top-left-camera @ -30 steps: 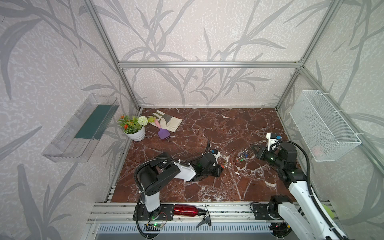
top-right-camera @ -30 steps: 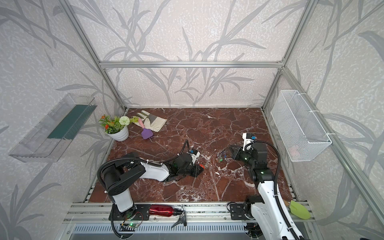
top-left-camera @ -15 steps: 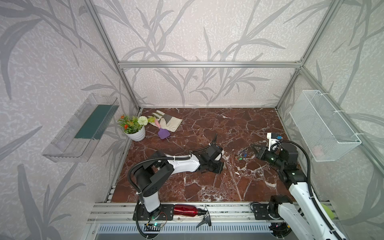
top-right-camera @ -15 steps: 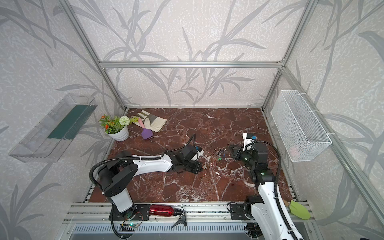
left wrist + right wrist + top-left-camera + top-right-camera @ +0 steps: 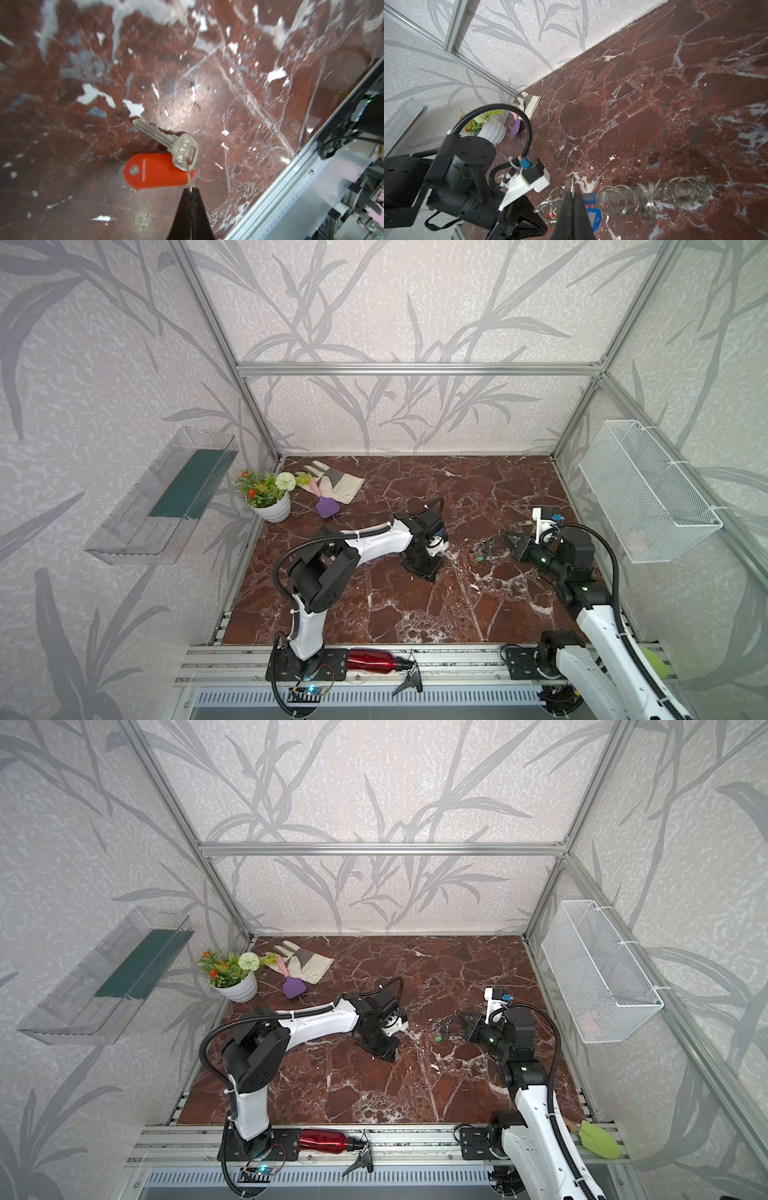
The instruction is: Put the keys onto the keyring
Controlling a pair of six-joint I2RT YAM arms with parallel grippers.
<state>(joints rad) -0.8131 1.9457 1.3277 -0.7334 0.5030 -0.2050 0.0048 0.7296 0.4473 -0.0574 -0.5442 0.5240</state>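
Cage w/ leaf-print walls; wire basket (image 5: pixel 648 493) on the wall beyond the keyring (image 5: pixel 484 548), R side. Floor (image 5: pixel 415 614): polished red marble, flat, prob. slick, bare betw. the two arms. Glove (image 5: pixel 332 485) + pot (image 5: pixel 272 508) lay far from the keyring, back-L corner.

R arm was the nearer. R gripper (image 5: pixel 572 194) sat at the keyring, jaws closed, pinching one of its split rings edge-on. The other rings (image 5: pixel 654 193) were strung out to one side of the jaws, blue tags (image 5: pixel 594 211) just beside them.

L gripper (image 5: pixel 190 190) stood apart from the keyring, on its L in both top views, open marble between. L jaws were closed on the small ring (image 5: pixel 188 170) of a key (image 5: pixel 166 140) w/ red tag (image 5: pixel 155 173). Key lay ahead of the jaws, blade pointing away + slantwise, tag crosswise beside it. Whether the key was clear of the floor: couldn't tell.

Judged: next move = carry the key across to the keyring while R holds steady. The small ring must meet a split ring; thin, loose parts, likely to swing.
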